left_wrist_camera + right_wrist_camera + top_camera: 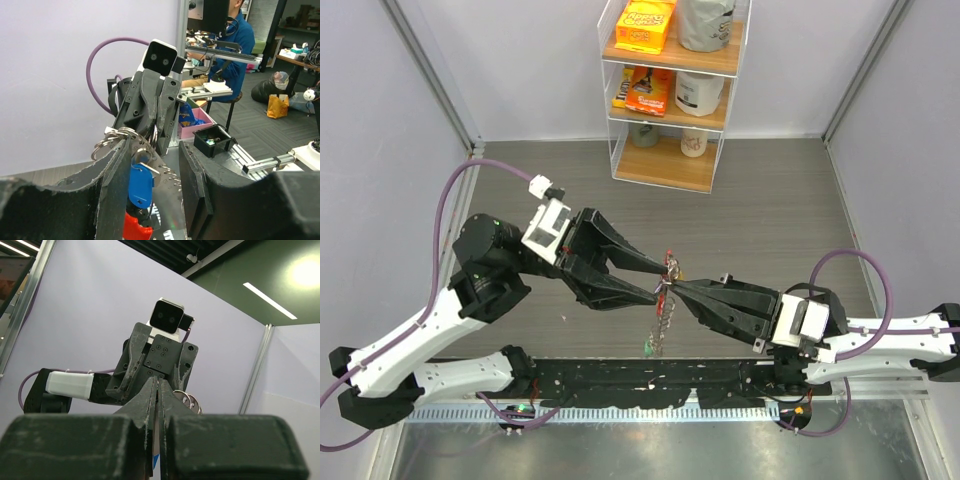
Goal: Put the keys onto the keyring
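In the top view both grippers meet above the table's middle. My right gripper (672, 286) is shut, pinching the keyring (665, 300), which hangs down as a silvery chain with a green key (648, 347) at its lower end. The red piece (669, 258) sticks up above the tips. My left gripper (662, 281) is open, with its fingers either side of the right gripper's tip. In the left wrist view the silver rings (112, 140) lie over my left finger (112, 190), with a blue key (140, 182) and the red piece (135, 227) hanging between the fingers. A small yellow piece shows beside the rings in the top view.
A white-framed shelf unit (670, 90) with orange boxes and jars stands at the back centre. A black rail with both arm bases (650, 385) runs along the near edge. Grey walls close the left and right sides.
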